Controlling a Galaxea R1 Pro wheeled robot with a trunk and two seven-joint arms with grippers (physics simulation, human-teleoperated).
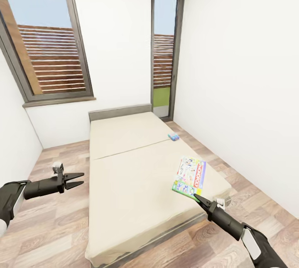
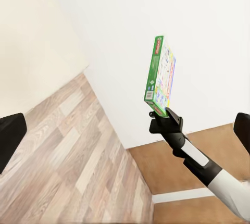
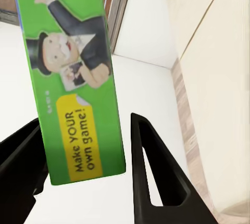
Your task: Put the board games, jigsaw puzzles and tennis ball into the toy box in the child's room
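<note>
A green Monopoly board game hangs tilted just above the near right corner of the beige bed. My right gripper is shut on its lower edge. The right wrist view has the green box between the two black fingers. From the left wrist view, the game stands on edge above the right gripper. A small blue board game lies flat near the bed's right edge, further back. My left gripper is open and holds nothing, over the floor left of the bed.
The bed takes up the middle of a narrow room, with strips of wood floor on both sides. White walls close in left and right. A large window and a tall glass door are on the far wall.
</note>
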